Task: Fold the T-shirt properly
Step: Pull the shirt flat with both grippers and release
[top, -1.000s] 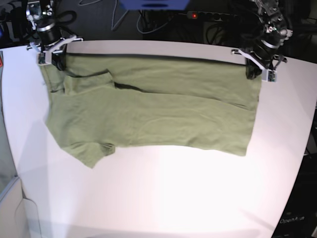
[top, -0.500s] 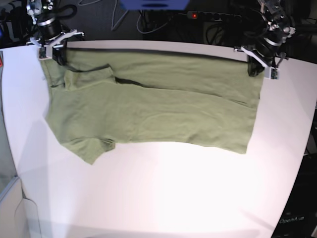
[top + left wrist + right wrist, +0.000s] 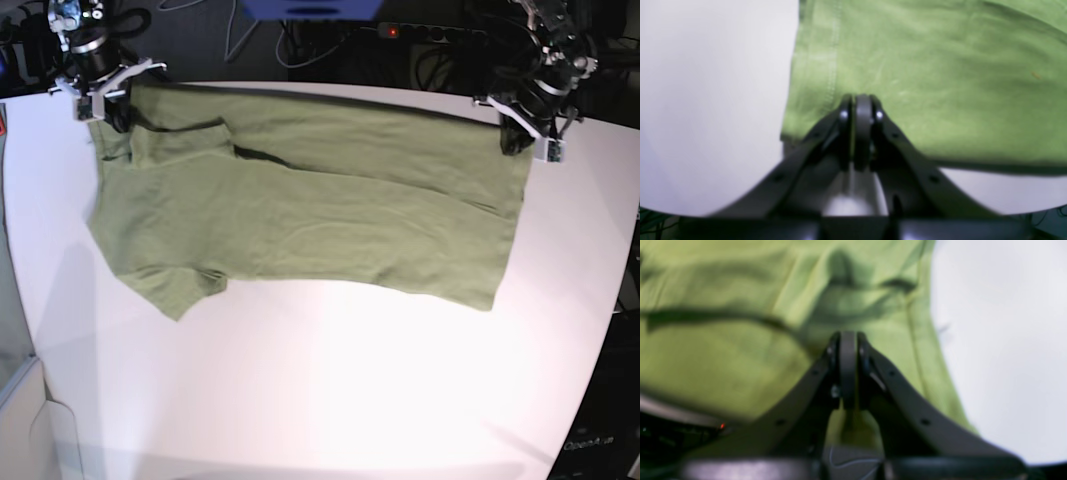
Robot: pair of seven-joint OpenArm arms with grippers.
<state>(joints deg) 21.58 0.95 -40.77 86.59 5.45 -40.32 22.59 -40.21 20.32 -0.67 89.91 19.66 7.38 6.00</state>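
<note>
The plain olive-green T-shirt (image 3: 300,215) lies spread, folded lengthwise, along the table's (image 3: 330,400) far edge, sleeves at its left end.

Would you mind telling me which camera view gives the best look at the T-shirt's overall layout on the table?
The base view: it shows the whole T-shirt spread across the table, sleeves included. The left wrist view shows only a hemmed corner by the left gripper; the right wrist view shows blurred folds by the right gripper.
</note>
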